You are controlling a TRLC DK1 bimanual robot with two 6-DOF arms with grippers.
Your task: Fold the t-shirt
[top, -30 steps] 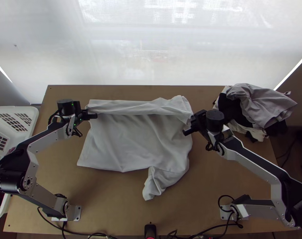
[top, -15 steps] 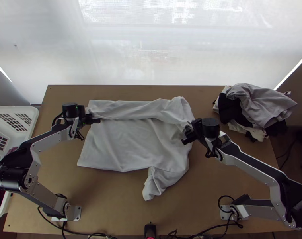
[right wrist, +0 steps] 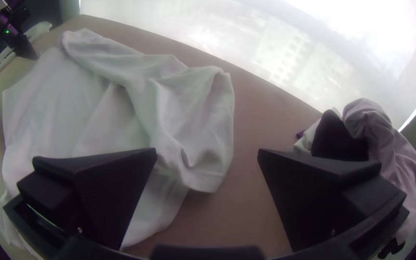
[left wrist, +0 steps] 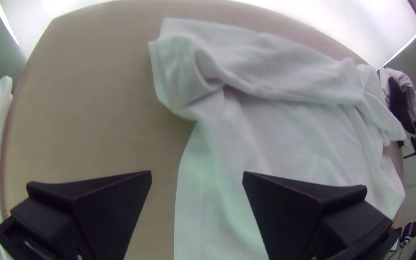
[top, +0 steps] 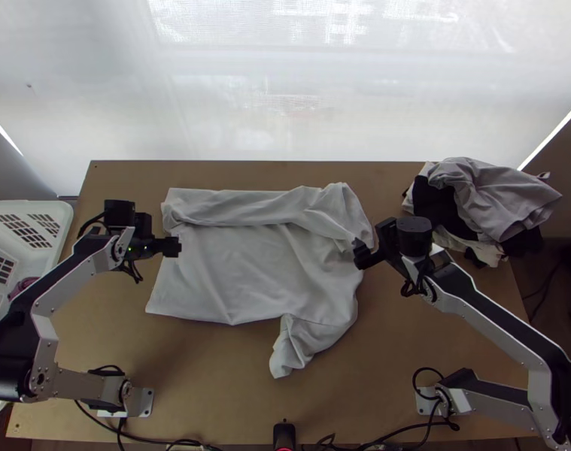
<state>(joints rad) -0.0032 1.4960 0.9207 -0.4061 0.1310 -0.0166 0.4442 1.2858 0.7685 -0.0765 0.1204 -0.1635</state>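
Both end effectors have been drawn back from the folded strip: the left end effector has been shifted outward and toward its own base, the right end effector outward, away from the cloth. Each is held with fingers spread, and no fabric is gripped.

The t-shirt is spread on the table between the two, its left side just beside or under the left fingertips and its right side just inward of the right ones. The strip's long axis runs crosswise, beyond both end effectors, so the next fold could probably be taken from either end.

On the base side of both, a loose sleeve juts out, nearer to the right end effector; it may need to be tucked in first. White, thin and soft-looking, the cloth is rumpled along the strip, bunched at its left end and flatter in the middle.
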